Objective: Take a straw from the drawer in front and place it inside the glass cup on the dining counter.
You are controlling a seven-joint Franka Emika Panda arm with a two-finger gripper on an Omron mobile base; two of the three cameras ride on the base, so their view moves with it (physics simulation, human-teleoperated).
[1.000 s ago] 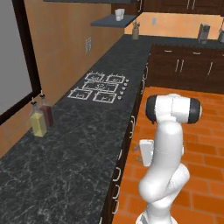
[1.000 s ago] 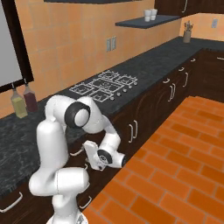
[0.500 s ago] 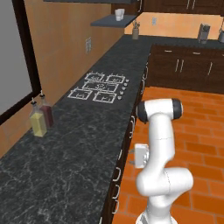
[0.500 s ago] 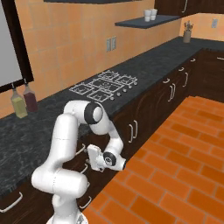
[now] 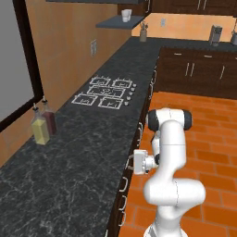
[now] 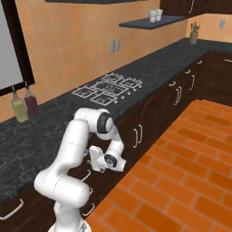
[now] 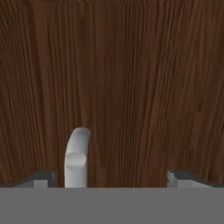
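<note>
My gripper [image 7: 111, 179] is open, its two dark fingertips [image 7: 43, 177] spread wide right in front of the drawer [image 7: 135, 83], a dark-brown wooden front. The drawer's small curved silver handle [image 7: 77, 156] rises between the tips, close to the left one, and neither tip touches it. From the base, the gripper [image 5: 132, 163] is held low under the counter edge, pointing at the cabinet fronts; from the other side, the gripper [image 6: 92, 156] sits just off the drawer front [image 6: 78, 177]. The straw is hidden. The glass cup and dining counter are out of view.
Above the drawer runs a black speckled counter [image 5: 78, 157] with a stove top [image 5: 104, 92] and two bottles [image 5: 42, 126] by the wall. Dark cabinet doors [image 6: 149, 113] line the run. The orange brick floor [image 6: 181, 172] is open behind the arm.
The arm has folded down and the hand has moved closer to the drawer front. The jaws have stayed open.
</note>
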